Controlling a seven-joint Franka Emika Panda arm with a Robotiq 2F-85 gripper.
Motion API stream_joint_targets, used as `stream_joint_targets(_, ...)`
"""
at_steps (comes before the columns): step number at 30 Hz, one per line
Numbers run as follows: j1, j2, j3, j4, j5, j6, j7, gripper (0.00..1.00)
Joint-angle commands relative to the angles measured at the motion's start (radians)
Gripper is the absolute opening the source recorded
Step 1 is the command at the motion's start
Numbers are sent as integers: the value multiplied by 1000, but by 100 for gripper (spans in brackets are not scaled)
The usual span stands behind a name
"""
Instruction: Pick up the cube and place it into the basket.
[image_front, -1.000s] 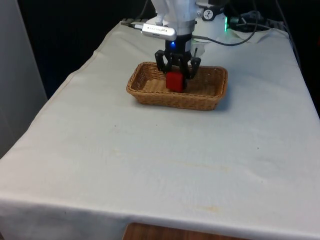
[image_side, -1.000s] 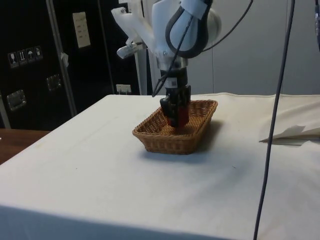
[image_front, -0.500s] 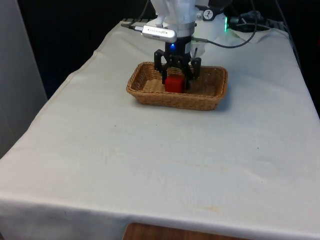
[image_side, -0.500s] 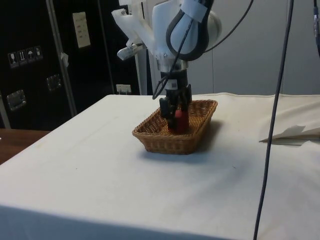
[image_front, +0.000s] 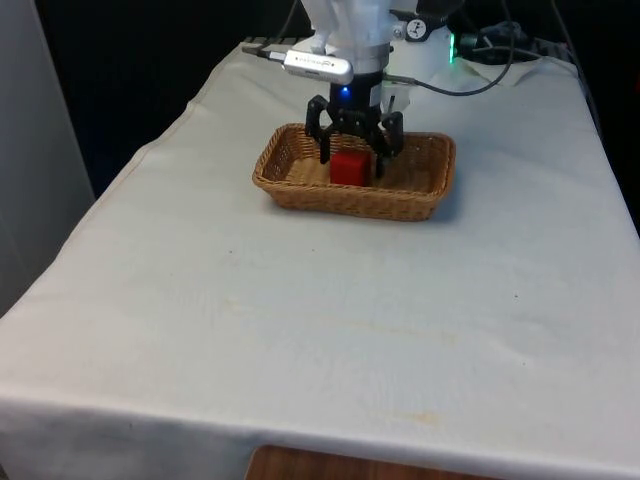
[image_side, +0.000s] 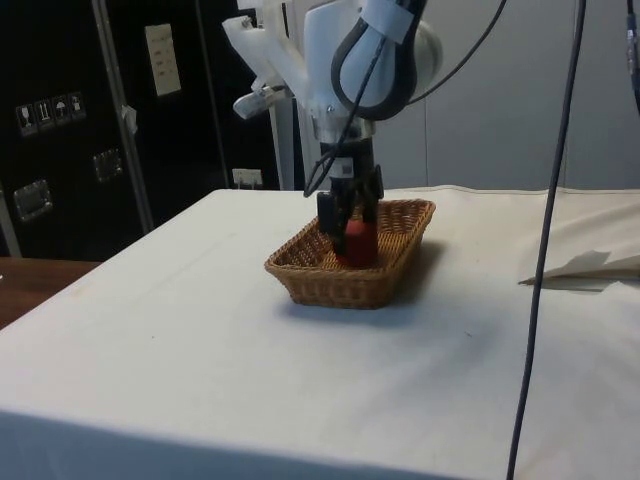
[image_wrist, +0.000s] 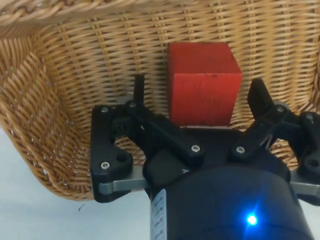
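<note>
Gripper (image_wrist: 200, 92) spread wide over red cube (image_wrist: 202, 82) inside basket (image_wrist: 45, 110).

From the front, the near wall of the basket (image_front: 350, 200) hides the lower part of the red cube (image_front: 350, 166). From the side, the fingers (image_side: 329, 215) cover the cube's (image_side: 358, 243) 9 o'clock half. The gripper (image_wrist: 200, 95) body conceals the cube's (image_wrist: 202, 80) base; the basket (image_wrist: 60, 100) runs past the picture's edges.

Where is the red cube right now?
The red cube sits on the floor of the wicker basket, towards the far end of the table in the front view, between the spread fingers of the open claw.
</note>
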Motion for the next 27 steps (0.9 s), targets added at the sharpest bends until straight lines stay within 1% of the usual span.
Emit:
stream_joint_targets(1, 2, -19, -5, -3, -7, -13, 3, 100)
stream_joint_targets(6, 4, -57, -11, -4, -16, -45, 5, 100)
stream_joint_targets(7, 0, -46, -4, -1, -3, -34, -3, 100)
stream_joint_targets(8, 4, -72, -13, -3, -19, -59, 5, 100)
stream_joint_targets(12, 3, -94, -13, 0, -23, -82, 6, 100)
stream_joint_targets(16, 2, -100, -11, 5, -20, -90, 1, 100)
stream_joint_targets(17, 0, -102, -7, 2, -9, -88, -5, 100)
stream_joint_targets(18, 2, -101, -10, 7, -17, -91, -1, 100)
stream_joint_targets(24, 5, -101, -6, 17, -12, -88, -3, 100)
stream_joint_targets(26, 5, -101, -5, 19, -11, -87, -3, 100)
stream_joint_targets(27, 3, -101, -5, 17, -9, -88, -6, 100)
